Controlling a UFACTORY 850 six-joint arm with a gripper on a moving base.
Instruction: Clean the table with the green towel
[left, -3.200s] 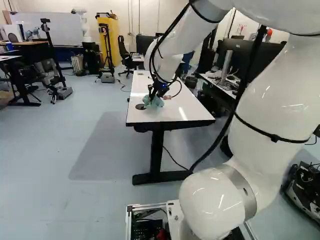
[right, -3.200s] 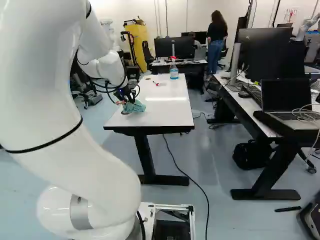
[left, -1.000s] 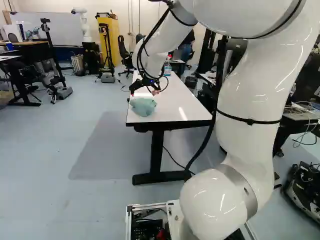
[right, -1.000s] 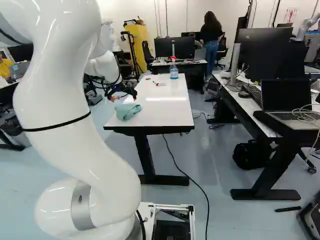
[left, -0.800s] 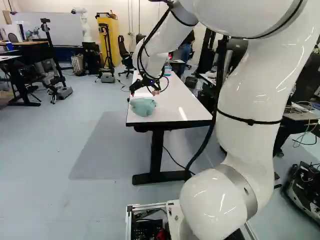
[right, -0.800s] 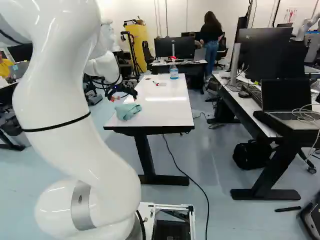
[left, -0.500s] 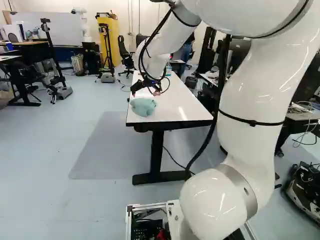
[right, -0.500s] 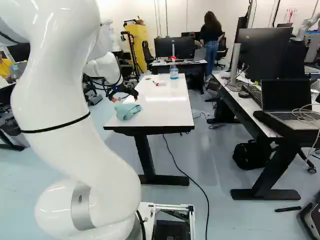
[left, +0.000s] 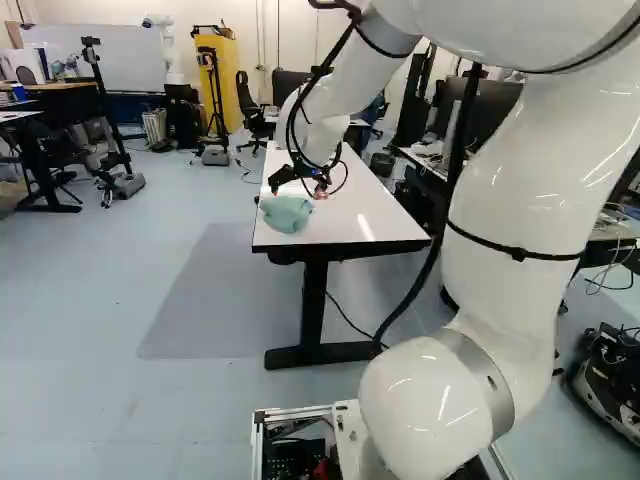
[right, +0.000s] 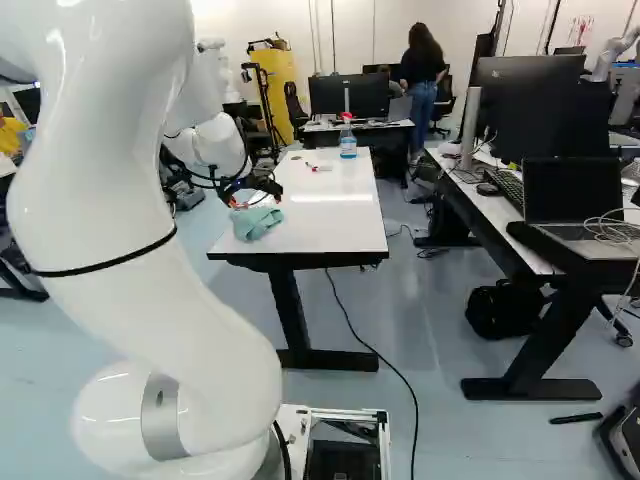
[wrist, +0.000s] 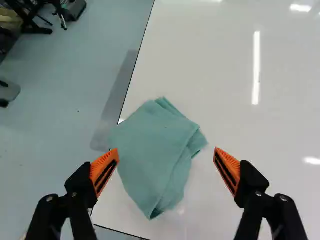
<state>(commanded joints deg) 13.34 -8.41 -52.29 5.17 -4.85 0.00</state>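
White table below, arm arched forward and down, tool spread wide above green towel

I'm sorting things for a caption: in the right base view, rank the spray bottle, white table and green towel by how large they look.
1. White table
2. Green towel
3. Spray bottle

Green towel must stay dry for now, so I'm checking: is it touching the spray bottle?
Apart: the right base view shows white tabletop between the towel and the spray bottle.
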